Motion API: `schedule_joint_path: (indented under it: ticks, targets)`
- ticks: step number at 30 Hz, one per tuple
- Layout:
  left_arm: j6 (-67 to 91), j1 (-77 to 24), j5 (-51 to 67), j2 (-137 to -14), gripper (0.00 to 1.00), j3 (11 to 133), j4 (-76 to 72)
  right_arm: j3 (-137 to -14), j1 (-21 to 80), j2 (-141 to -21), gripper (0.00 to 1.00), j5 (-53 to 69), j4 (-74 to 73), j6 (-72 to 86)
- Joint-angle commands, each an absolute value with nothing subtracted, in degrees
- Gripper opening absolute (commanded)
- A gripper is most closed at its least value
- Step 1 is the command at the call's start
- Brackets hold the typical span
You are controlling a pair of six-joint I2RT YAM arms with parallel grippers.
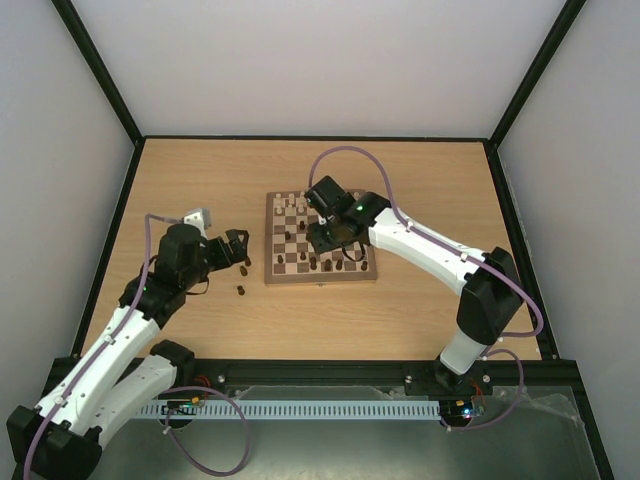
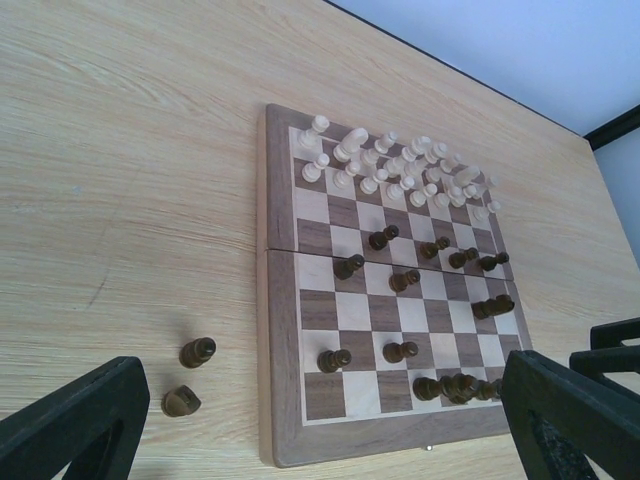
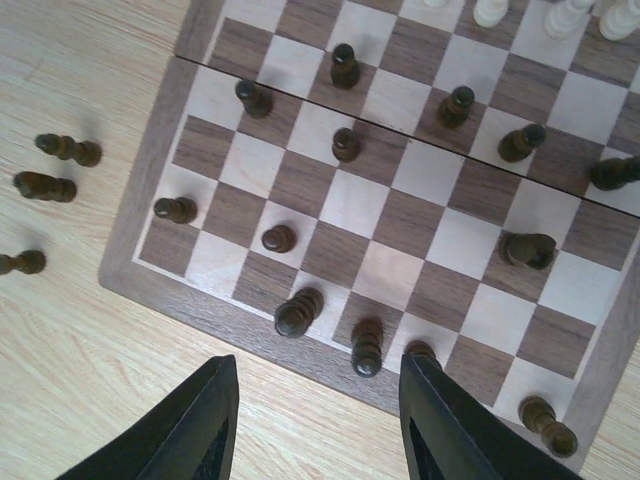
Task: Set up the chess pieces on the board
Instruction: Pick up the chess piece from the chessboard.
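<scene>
The board (image 1: 320,279) lies mid-table. Cream chess pieces (image 2: 385,165) crowd its far rows, and dark chess pieces (image 2: 398,281) stand scattered over the middle and near rows. Three more dark pieces (image 2: 197,352) lie on the table left of the board (image 2: 270,300). My left gripper (image 1: 243,250) hovers open beside them, empty, its fingers (image 2: 75,420) framing the left wrist view. My right gripper (image 3: 315,430) hangs open over the middle of the board, with nothing between its fingers (image 3: 450,420).
Loose dark pieces (image 3: 45,186) lie on the bare wood left of the board in the right wrist view. Black frame posts and pale walls enclose the table (image 1: 200,180). A cable rail (image 1: 320,408) runs along the near edge.
</scene>
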State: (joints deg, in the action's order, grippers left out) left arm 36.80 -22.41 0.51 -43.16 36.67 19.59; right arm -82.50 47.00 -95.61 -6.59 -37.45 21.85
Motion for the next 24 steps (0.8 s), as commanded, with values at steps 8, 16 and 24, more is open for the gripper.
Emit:
schedule_joint_path:
  ticks: [8, 16, 24]
  targets:
    - [37.77, -20.92, -1.67, -46.62, 0.99, 35.98, 21.14, -87.00, 47.29, -97.86, 0.45, -6.92, -39.93, 19.90]
    - [40.82, -20.75, -4.31, -54.18, 0.99, 36.94, 23.62, -86.71, 47.13, -100.18, 0.44, -8.21, -39.09, 19.39]
    - [42.03, -20.61, -5.09, -53.60, 0.99, 36.43, 22.24, -86.83, 43.76, -100.76, 0.45, -9.78, -39.36, 19.98]
